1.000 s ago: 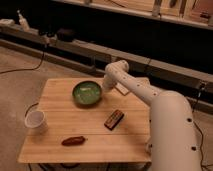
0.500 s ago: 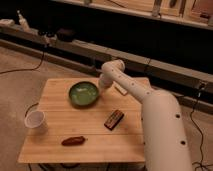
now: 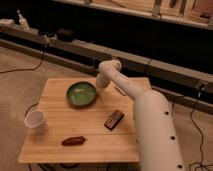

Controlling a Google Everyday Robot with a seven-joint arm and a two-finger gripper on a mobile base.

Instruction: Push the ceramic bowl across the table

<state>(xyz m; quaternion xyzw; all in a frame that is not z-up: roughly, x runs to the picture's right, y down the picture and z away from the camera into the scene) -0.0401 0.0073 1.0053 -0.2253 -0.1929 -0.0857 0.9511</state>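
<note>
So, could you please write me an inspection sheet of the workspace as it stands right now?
Surface: light wooden table, plank-striped top, no spills seen.
Job's things: green ceramic bowl, upright on the far half of the table.
Clutter: white cup at the near left edge; dark rectangular object by the arm; reddish-brown oblong item near the front edge.
Grippers: tool low beside the bowl's rim, on the arm's side; contact cannot be told.
Cables: one cable across the floor at left, another cable at right.
Surroundings: long dark ledge behind the table; no people seen.
</note>
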